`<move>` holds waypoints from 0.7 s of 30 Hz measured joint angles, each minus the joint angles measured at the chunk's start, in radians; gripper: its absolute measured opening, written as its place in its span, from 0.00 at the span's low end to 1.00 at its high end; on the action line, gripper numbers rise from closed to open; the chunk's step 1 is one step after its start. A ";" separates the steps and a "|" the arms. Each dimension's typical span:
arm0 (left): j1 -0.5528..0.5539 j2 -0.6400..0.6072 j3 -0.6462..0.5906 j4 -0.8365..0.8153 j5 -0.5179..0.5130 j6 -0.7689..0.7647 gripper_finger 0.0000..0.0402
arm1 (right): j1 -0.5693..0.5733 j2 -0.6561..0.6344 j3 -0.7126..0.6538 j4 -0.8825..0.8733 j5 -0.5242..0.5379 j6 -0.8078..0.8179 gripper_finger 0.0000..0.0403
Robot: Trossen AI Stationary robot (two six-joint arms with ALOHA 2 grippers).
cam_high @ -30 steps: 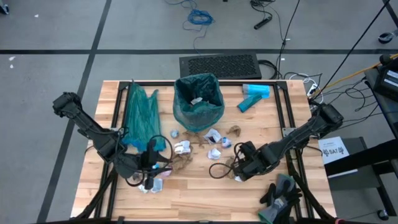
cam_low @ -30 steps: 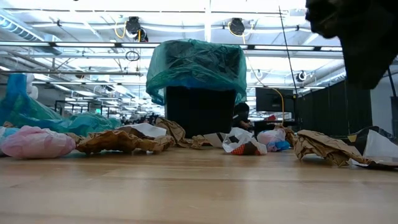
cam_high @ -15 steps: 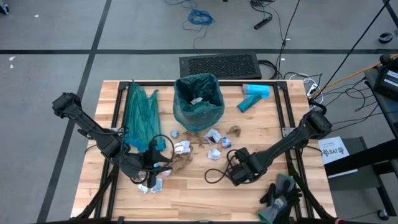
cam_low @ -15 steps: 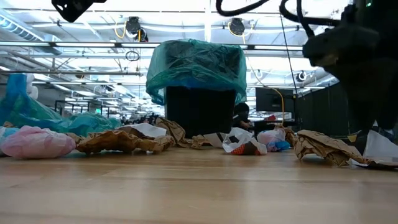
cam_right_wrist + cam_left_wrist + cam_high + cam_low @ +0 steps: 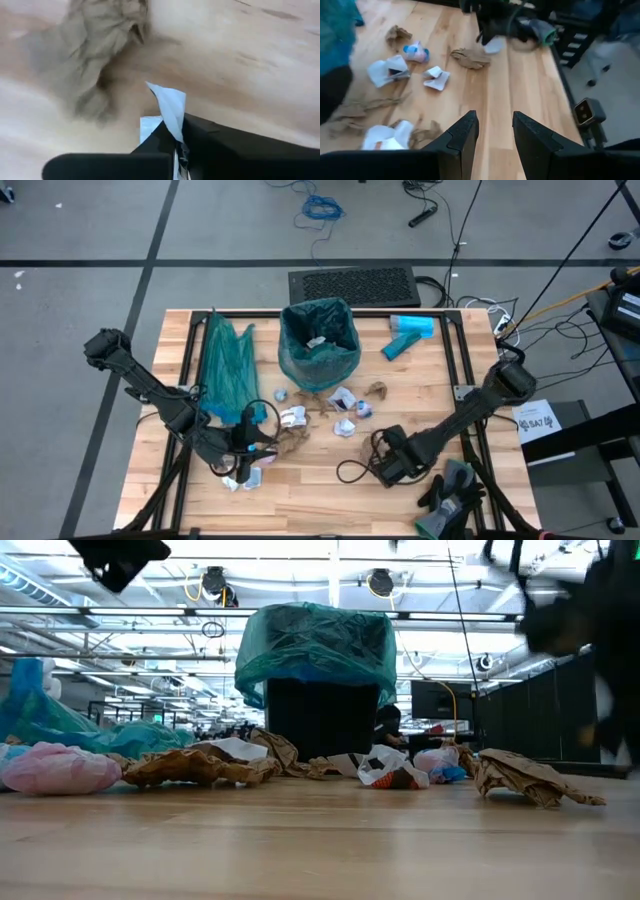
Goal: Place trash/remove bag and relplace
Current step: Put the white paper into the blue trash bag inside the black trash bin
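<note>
Right wrist view shows the right hand pinched shut on a white scrap, ready to carry it to the bin. Left hand waits with fingers apart over the table, above more trash.

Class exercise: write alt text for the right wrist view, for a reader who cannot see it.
The right gripper is shut on a white wrapper scrap, pinched between its dark fingers just above the wooden table. A crumpled brown paper scrap lies on the wood beyond it.
</note>
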 joint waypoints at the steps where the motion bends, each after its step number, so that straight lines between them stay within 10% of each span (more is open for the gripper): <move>1: 0.000 -0.006 -0.027 0.043 0.001 -0.009 0.32 | 0.006 -0.027 0.016 -0.029 -0.002 0.006 0.02; 11: 0.028 -0.011 -0.217 0.319 0.050 -0.045 0.32 | -0.038 -0.264 0.224 -0.468 0.181 -0.084 0.00; 21: 0.183 -0.010 -0.291 0.485 0.158 -0.025 0.32 | -0.405 -0.336 0.481 -0.458 0.324 -0.715 0.00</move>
